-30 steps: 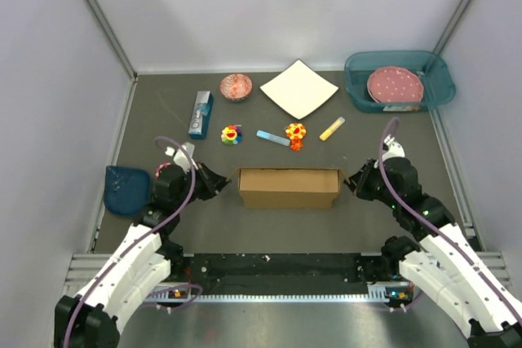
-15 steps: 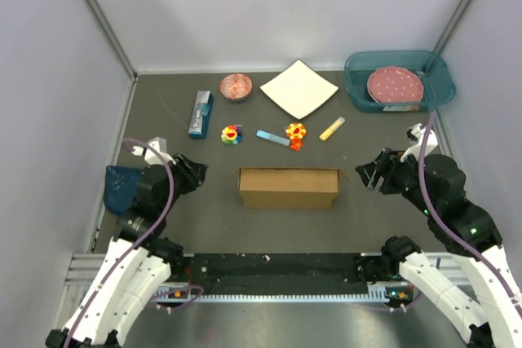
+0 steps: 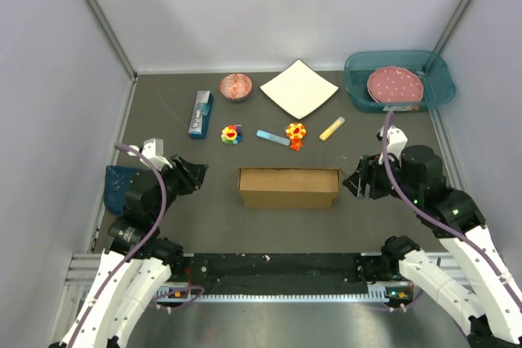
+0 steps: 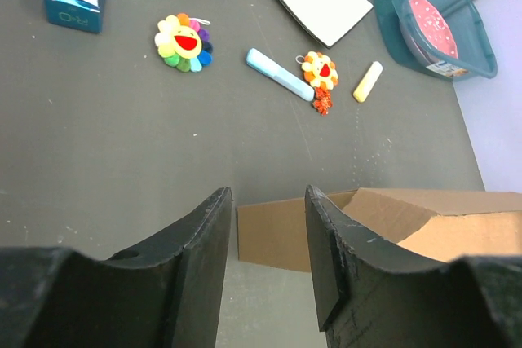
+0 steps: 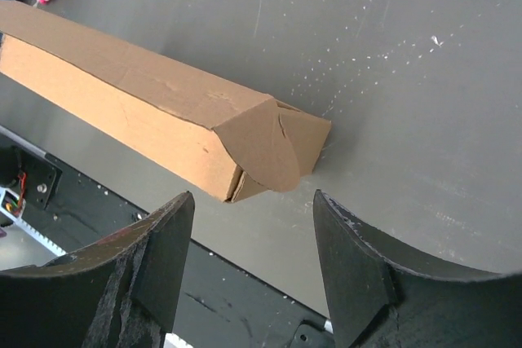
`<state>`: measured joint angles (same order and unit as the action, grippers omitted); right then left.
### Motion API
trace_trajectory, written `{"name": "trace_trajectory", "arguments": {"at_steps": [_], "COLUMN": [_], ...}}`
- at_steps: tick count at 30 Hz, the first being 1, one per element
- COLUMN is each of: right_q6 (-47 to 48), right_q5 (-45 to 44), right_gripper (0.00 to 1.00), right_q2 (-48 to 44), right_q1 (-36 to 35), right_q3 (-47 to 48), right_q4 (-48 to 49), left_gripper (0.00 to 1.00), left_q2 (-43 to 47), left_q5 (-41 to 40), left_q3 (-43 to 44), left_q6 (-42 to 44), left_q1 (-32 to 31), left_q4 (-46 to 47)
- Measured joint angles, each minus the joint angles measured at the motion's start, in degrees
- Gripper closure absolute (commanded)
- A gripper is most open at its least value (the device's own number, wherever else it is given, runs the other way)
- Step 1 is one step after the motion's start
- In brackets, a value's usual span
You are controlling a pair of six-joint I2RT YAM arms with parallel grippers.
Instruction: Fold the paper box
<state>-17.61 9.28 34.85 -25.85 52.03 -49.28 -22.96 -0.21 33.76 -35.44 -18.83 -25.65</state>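
Note:
The paper box (image 3: 289,187) lies lengthwise in the middle of the mat, brown and folded into a long shallow shape. My left gripper (image 3: 198,174) hovers off its left end, open and apart from it. In the left wrist view the gripper (image 4: 269,195) frames the box's near corner (image 4: 273,230) with nothing between the fingers (image 4: 204,250). My right gripper (image 3: 351,183) sits just off the right end, open. The right wrist view shows this gripper (image 5: 254,198) below the box (image 5: 139,95), whose rounded end flap (image 5: 261,148) stands slightly ajar.
Behind the box lie a white square sheet (image 3: 298,88), a teal bin with a pink plate (image 3: 397,79), a red bowl (image 3: 236,85), a blue carton (image 3: 201,113), two flower toys (image 3: 232,134) (image 3: 295,134), and blue (image 3: 272,138) and yellow (image 3: 332,128) sticks. A blue dish (image 3: 126,187) sits at the left.
Both grippers were shut at the box's ends a second ago; they have opened and drawn back. The right one swung outward, then returned closer. The box has stayed put.

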Motion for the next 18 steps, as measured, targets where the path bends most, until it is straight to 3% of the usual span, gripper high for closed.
{"name": "trace_trajectory", "arguments": {"at_steps": [7, 18], "right_q6": [0.92, 0.9], "right_q5": [0.44, -4.09], "right_gripper": [0.46, 0.78], "right_q2": [4.15, 9.88], "right_q1": [-0.59, -3.74], "right_q3": [-0.42, -0.42], "right_q4": [0.7, 2.91], "left_gripper": [0.53, 0.54], "left_q2": [0.0, 0.0], "left_q5": [1.4, 2.36], "left_q3": [0.0, 0.0], "left_q6": [1.16, 2.47], "left_q1": [0.0, 0.0], "left_q4": [0.37, 0.39]}}
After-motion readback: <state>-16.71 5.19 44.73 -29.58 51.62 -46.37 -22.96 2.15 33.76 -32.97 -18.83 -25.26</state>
